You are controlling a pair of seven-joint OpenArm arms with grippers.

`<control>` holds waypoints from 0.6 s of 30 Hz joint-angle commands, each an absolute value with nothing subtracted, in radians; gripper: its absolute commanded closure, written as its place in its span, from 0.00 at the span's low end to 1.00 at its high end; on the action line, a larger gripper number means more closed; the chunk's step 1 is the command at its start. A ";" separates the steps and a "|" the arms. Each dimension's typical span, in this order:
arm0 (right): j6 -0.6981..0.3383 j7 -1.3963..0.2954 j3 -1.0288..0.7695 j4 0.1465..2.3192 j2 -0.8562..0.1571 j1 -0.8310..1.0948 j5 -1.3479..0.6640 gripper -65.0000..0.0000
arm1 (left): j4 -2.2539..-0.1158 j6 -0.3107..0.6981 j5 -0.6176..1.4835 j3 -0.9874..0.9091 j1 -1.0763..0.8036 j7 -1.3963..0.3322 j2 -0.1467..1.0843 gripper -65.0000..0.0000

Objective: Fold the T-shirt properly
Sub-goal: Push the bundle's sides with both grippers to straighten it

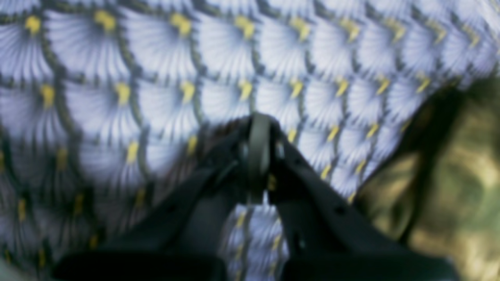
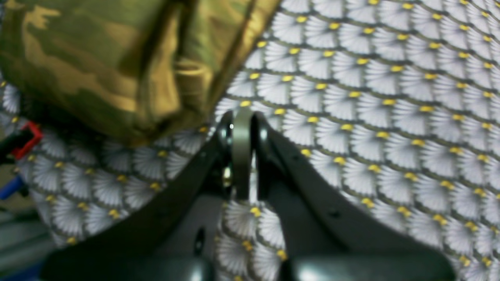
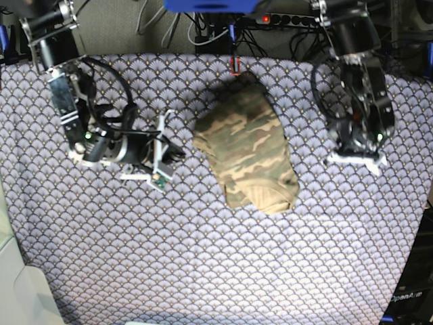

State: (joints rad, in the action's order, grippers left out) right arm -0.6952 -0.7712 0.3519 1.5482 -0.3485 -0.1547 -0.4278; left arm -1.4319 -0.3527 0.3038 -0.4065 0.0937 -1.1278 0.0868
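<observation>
The T-shirt (image 3: 248, 150), camouflage in tan, olive and brown, lies as a compact folded bundle in the middle of the table. In the right wrist view the T-shirt (image 2: 105, 58) fills the upper left, just beyond my right gripper (image 2: 242, 150), which is shut with nothing in it and apart from the cloth. From the base camera, the right gripper (image 3: 176, 153) sits a short way off the shirt, on the left in that view. My left gripper (image 1: 258, 144) is shut and empty over the tablecloth, with the blurred T-shirt (image 1: 461, 187) off to its right. The left gripper (image 3: 353, 145) hangs on that view's right of the shirt.
A purple-grey fan-scale tablecloth (image 3: 203, 257) covers the whole table. A red clip (image 2: 25, 138) and a blue part (image 2: 9, 187) sit by the table's far edge. Cables and a power strip (image 3: 291, 19) lie behind the table.
</observation>
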 commanded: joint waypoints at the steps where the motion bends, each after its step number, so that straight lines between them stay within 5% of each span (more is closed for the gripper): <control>1: -0.698 -0.753 0.344 1.550 -0.358 -0.177 -0.440 1.00 | -1.406 -0.351 0.311 -0.381 0.136 -1.104 0.091 1.00; 9: -0.698 -0.753 0.344 1.500 -0.338 -0.151 -0.440 1.00 | -1.165 -0.351 0.312 -0.214 0.272 -0.980 0.111 1.00; 18: -0.698 -0.753 0.344 1.583 -0.311 -0.027 -0.440 1.00 | -1.133 -0.351 0.311 -0.127 0.328 -0.940 0.024 1.00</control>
